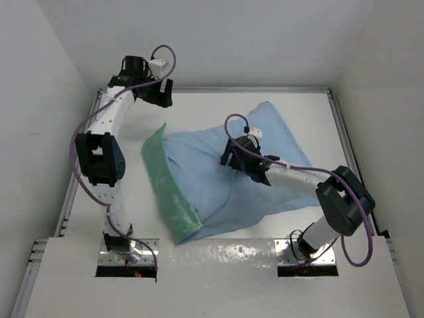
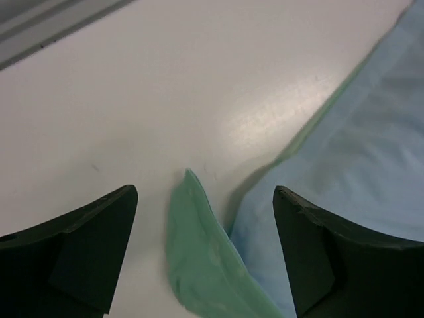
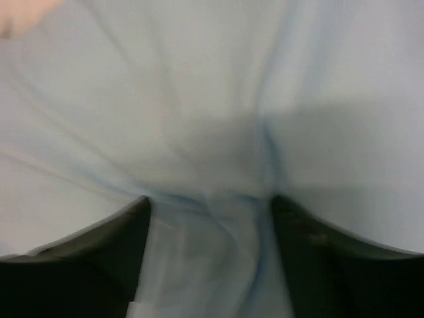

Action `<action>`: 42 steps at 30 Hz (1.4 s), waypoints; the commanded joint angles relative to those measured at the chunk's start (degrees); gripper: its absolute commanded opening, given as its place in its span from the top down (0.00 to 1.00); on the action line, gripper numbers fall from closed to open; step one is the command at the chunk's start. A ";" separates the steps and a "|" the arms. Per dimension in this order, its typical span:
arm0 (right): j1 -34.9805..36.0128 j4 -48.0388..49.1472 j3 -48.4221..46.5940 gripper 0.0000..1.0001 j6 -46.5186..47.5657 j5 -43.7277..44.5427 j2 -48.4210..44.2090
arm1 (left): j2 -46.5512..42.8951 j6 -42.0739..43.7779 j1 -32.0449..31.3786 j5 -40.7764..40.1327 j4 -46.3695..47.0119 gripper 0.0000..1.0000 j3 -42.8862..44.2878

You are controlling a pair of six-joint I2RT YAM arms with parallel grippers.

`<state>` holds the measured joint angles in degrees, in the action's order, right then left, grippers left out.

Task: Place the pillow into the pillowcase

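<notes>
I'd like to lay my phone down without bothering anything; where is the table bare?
Bare table runs along the far edge beyond the pillowcase, and in a patch between its green edge and the left arm. The middle is crowded: the right gripper presses on the cloth there.

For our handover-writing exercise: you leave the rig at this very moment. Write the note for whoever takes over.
Left gripper: open, empty, over the bare table by the pillowcase's far-left corner.
Right gripper: open, fingers pressed into the blue fabric mid-case.
Pillow: none in view. The case looks filled, so it is probably inside, unconfirmed.
Left to do: check that, then probably flatten the mint flap folded over on the left edge.
</notes>
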<state>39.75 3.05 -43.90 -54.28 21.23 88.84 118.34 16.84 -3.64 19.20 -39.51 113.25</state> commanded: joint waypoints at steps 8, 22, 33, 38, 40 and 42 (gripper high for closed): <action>0.15 -4.11 -8.66 0.01 12.87 8.83 -6.22 | -22.07 1.97 -0.57 -4.72 -20.09 0.12 -22.16; 5.60 -7.18 -7.69 0.01 25.36 9.09 -5.52 | -22.56 0.73 -6.38 -3.26 -7.17 0.18 -38.01; 3.50 -11.32 -21.76 0.32 26.61 -9.25 14.43 | -22.37 3.64 -5.68 -3.11 -7.59 1.00 -41.10; -10.54 -11.40 -21.23 1.00 11.16 -22.62 19.96 | -26.67 8.46 1.69 -3.99 -12.96 1.00 -35.48; -15.81 -10.88 -19.48 1.00 8.07 -19.59 18.40 | -27.73 11.28 7.73 -5.66 -14.72 1.00 -32.50; -18.03 -9.74 -15.53 1.00 4.81 -8.30 13.41 | -27.38 13.82 11.27 -7.32 -15.34 1.00 -31.08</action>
<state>27.09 -4.21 -63.61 -42.26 1.45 106.48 94.59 25.28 1.43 14.92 -52.93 77.89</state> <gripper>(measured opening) 0.002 0.007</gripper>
